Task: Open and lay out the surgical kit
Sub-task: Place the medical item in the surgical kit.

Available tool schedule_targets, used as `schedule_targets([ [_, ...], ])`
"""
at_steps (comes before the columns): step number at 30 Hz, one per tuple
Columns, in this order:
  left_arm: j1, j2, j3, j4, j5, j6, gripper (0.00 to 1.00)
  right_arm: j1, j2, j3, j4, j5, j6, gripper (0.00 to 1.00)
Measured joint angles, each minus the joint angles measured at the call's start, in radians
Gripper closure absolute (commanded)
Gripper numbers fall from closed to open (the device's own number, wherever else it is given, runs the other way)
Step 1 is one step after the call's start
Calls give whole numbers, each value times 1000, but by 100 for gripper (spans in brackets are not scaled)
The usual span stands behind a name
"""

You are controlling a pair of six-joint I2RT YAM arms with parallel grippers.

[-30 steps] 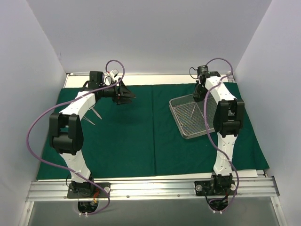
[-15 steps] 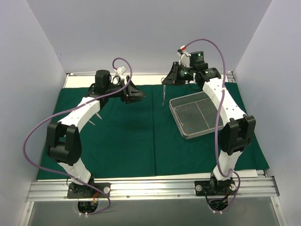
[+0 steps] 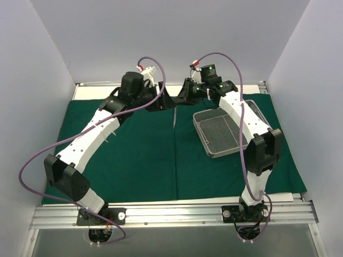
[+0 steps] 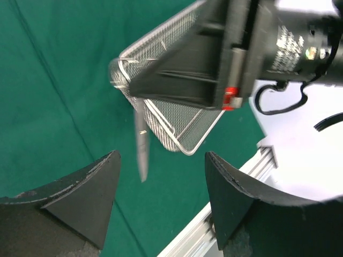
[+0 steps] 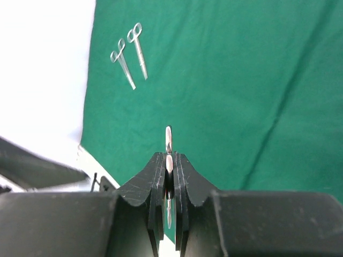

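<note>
Green drape (image 3: 139,166): we see it spread flat on the table, nearest to us.
Scissors (image 5: 128,56): two pairs lie side by side on the drape, on the left.
Mesh tray (image 3: 217,134): it sits on the right part of the drape, turned a bit crooked.
Thin steel tool (image 4: 140,142): it hangs over the middle of the drape, just left of the tray. Its long side stands nearly straight up, tip down.
Right gripper (image 5: 169,156): pinched tight on the tool's top end. We see it has carried the tool further left than a moment ago.
Left gripper (image 4: 161,158): fingers wide apart, holding nothing. It has come closer and faces the tool, not touching.
</note>
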State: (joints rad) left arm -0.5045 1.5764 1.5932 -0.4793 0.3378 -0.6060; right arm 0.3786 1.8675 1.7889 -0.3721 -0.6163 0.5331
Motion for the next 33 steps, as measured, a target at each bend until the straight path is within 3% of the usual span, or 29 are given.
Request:
schedule_targets([
  [6,-103,53,82,-116,-134,55,31,34,0,-2,-5,0,29,100],
  [14,-130,108,132,-230,-253,114,36,36,0,-37,2,-7,55,100],
  [33,-129,170,143,-247,-227,157,52,48,-2,-66,75,-74,100,100],
])
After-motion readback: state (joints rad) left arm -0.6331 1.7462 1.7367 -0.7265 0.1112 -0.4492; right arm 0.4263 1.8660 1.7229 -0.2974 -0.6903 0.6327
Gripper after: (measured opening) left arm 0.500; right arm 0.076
